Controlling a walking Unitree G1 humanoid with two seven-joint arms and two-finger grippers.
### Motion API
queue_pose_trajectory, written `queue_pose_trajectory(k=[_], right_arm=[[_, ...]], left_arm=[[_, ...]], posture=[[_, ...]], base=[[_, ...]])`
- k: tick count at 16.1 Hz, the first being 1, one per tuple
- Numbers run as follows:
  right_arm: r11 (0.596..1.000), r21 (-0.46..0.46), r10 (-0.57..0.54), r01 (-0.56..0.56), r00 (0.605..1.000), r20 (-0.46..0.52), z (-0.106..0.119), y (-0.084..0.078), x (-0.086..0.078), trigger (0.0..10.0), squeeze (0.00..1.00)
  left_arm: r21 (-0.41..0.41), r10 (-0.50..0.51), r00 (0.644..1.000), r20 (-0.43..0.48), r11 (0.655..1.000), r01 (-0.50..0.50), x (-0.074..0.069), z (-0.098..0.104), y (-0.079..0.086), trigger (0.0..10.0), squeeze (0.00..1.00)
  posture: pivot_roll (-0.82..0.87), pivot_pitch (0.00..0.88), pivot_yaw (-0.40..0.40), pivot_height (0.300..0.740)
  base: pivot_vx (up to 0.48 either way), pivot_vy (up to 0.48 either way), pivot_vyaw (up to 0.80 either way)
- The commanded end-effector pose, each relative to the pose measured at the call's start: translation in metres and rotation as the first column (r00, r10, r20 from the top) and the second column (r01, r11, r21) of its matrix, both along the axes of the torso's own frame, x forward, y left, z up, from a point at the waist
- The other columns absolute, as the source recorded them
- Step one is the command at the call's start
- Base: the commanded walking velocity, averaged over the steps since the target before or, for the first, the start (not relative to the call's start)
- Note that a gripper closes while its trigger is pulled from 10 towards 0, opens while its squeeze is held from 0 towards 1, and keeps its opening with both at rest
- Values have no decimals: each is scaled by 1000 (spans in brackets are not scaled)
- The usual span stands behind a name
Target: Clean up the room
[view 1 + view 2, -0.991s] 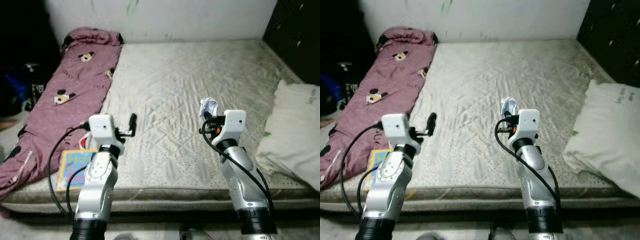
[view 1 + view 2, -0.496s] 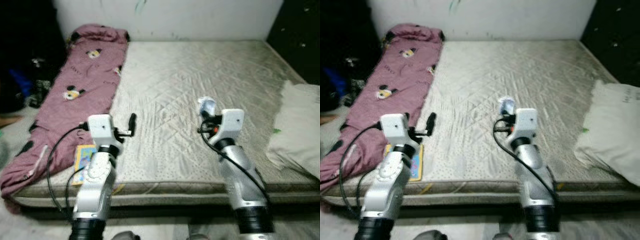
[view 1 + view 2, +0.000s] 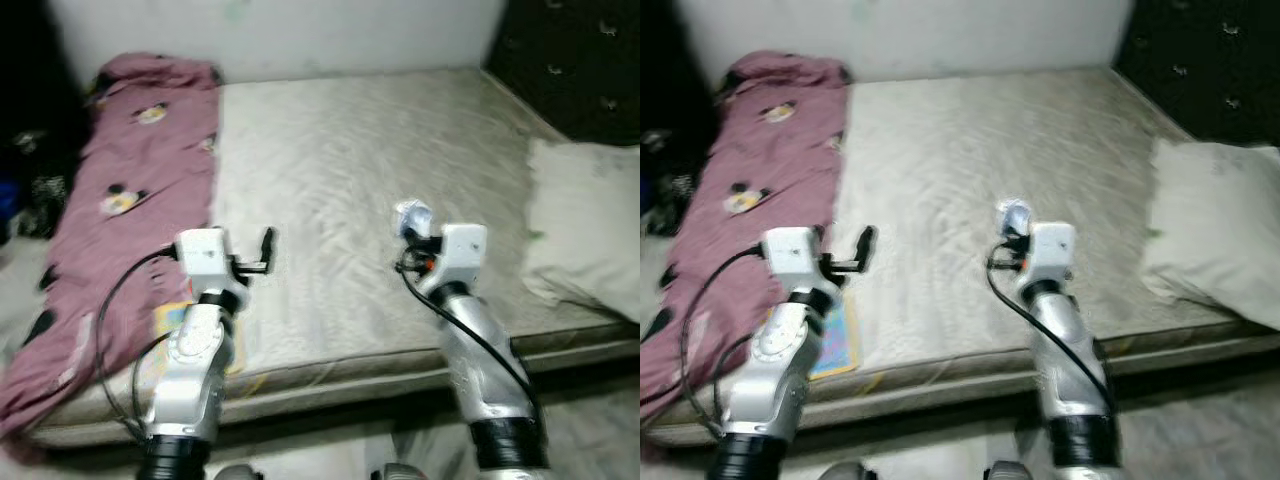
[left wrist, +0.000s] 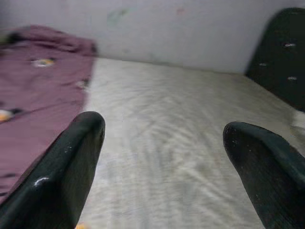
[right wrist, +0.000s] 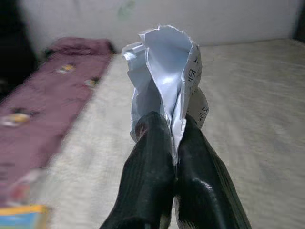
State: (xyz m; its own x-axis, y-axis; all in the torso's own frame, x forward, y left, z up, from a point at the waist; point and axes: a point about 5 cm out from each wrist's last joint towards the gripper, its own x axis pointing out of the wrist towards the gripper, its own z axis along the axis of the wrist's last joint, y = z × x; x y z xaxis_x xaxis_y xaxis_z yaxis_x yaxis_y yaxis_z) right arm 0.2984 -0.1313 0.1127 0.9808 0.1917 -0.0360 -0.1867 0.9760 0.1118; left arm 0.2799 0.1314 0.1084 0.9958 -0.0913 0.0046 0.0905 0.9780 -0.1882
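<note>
The clean-up looked only partly done: one crumpled white scrap of paper (image 5: 164, 81) was already pinched tight between the closed black fingers of the right gripper (image 5: 174, 143), held up over the grey quilted mattress (image 3: 330, 170) at about 1 o'clock from the robot, with no bin in sight, so it had yet to be dropped anywhere. The left gripper (image 4: 167, 157) hovered at about 11 o'clock, its two fingers spread wide and holding nothing. Still lying about were one maroon cartoon-print blanket (image 3: 120, 190) along the mattress at 10 o'clock, one bright yellow-and-blue picture book (image 3: 830, 345) beside its near end, and one off-white pillow (image 3: 585, 230) at 2 o'clock.
</note>
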Motion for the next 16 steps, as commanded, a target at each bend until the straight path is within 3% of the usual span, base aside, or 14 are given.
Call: queue_pose_trajectory(k=[1,16], right_arm=[[1000,-9,-2,2,1000,11,2,-4,0,10000,0],[998,-22,53,-52,997,53,8,5,2,10000,0]], left_arm=[[-4,-14,1000,7,1000,14,0,2,-6,10000,0],[0,-2,1000,15,1000,2,3,4,-5,10000,0]], posture=[[-115,0,36,740],[-111,0,34,740]], base=[[0,480,0],[0,480,0]])
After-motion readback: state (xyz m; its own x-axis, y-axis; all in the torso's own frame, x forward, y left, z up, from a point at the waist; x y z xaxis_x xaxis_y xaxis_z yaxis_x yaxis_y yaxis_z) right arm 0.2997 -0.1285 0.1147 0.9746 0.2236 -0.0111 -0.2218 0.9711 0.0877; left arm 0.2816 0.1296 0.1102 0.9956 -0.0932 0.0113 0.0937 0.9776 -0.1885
